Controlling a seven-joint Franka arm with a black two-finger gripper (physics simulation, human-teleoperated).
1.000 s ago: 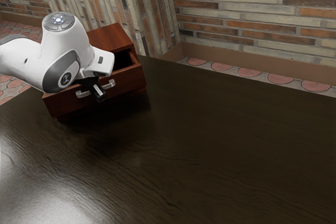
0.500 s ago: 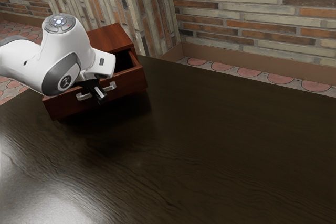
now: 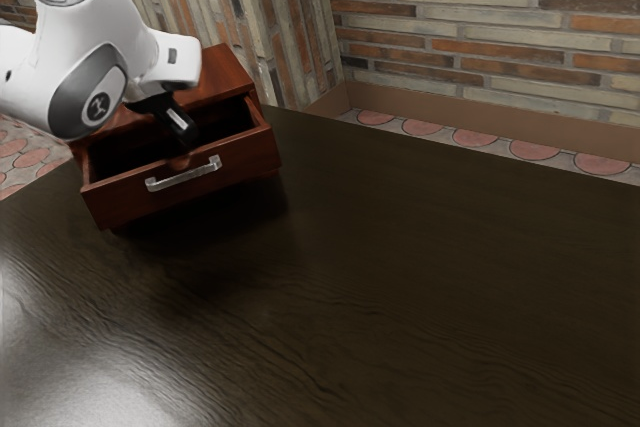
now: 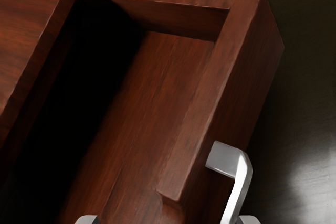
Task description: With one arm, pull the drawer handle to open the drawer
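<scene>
Plainly, drawer (image 3: 245,152) pulled out, handle (image 3: 183,174) free — pincer (image 3: 183,125) above its cavity.

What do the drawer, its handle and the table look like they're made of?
Drawer: reddish-brown wood, likely varnished, grain streaks visible. Handle: pale grey metal, probably brushed, soft sheen. Table: dark wood, glossy, grain lines and reflections show.

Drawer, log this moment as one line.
drawer: open | handle: free | hand: above drawer interior, off handle | task: drawer pulled out
</scene>
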